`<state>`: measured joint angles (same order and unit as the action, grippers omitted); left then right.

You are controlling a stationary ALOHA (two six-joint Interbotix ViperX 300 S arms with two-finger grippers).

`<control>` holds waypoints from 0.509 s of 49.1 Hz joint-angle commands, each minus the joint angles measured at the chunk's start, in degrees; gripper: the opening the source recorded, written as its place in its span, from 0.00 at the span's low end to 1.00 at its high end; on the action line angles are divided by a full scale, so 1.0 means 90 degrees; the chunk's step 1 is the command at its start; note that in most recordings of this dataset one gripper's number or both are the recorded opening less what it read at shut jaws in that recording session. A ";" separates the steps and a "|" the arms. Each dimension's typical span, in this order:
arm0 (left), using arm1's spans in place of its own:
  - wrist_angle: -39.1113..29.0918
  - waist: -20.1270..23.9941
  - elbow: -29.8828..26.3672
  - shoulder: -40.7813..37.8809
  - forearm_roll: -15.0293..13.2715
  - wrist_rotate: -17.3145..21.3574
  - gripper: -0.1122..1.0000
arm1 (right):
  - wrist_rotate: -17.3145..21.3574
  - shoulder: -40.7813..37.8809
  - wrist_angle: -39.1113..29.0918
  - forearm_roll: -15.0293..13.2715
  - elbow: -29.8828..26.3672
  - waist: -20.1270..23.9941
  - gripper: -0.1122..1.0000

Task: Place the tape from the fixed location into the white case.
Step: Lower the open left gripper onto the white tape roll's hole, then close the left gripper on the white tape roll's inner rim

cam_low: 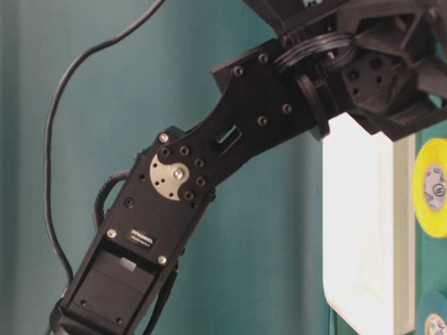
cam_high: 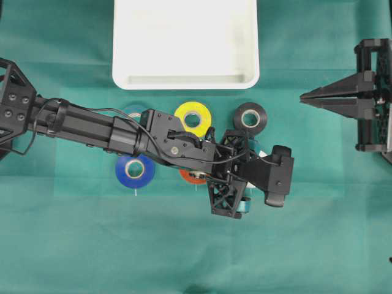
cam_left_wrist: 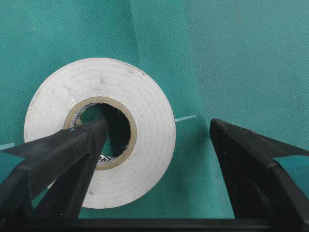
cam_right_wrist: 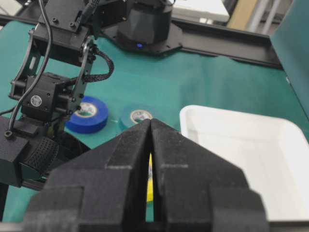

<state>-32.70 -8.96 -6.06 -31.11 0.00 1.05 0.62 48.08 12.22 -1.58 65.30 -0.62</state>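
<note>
The tape (cam_left_wrist: 149,145) is a white roll with a pale core, lying flat on the green cloth. My left gripper (cam_left_wrist: 157,126) is open and down over it. Its left finger (cam_left_wrist: 72,150) reaches into the roll's hole, and its right finger (cam_left_wrist: 246,159) stands clear of the roll's outer edge. Seen from overhead, the left gripper (cam_high: 240,174) covers the tape. The white case (cam_high: 184,43) sits at the top centre, and it also shows as the white case (cam_right_wrist: 241,154) in the right wrist view. My right gripper (cam_high: 304,98) hovers at the right edge, shut and holding nothing.
Other rolls lie around the arm: yellow roll (cam_high: 193,118), black roll (cam_high: 250,118), blue roll (cam_high: 135,170), an orange roll (cam_high: 191,178) and a teal roll (cam_high: 133,111), both partly under the left arm (cam_high: 92,125).
</note>
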 commanded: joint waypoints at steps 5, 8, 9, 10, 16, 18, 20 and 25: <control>-0.0049 0.0029 -0.0020 0.0117 0.0000 -0.0010 0.91 | -0.0010 -0.0020 0.0029 -0.0010 -0.0156 0.0000 0.10; -0.0049 0.0039 -0.0020 0.0117 0.0010 -0.0010 0.85 | -0.0010 -0.0020 0.0029 -0.0010 -0.0156 0.0000 0.10; -0.0049 0.0039 -0.0020 0.0117 0.0000 -0.0010 0.82 | -0.0010 -0.0020 0.0029 -0.0010 -0.0156 0.0000 0.10; -0.0049 0.0039 -0.0010 0.0117 0.0000 -0.0010 0.79 | -0.0010 -0.0020 0.0029 -0.0010 -0.0156 -0.0010 0.10; -0.0088 0.0039 -0.0020 0.0117 0.0010 -0.0020 0.58 | -0.0010 -0.0029 0.0029 -0.0010 -0.0156 0.0000 0.10; -0.0107 0.0039 -0.0020 0.0117 0.0000 -0.0020 0.50 | -0.0010 -0.0020 0.0029 -0.0020 -0.0156 0.0000 0.10; -0.0107 0.0039 -0.0020 0.0117 0.0000 -0.0020 0.44 | -0.0010 -0.0020 0.0029 -0.0020 -0.0156 -0.0010 0.10; -0.0107 0.0039 -0.0020 0.0127 0.0000 -0.0020 0.35 | -0.0010 -0.0020 0.0029 -0.0020 -0.0166 0.0000 0.10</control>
<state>-33.57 -8.61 -5.89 -31.11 0.00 0.97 0.62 47.99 12.13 -1.67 65.21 -0.62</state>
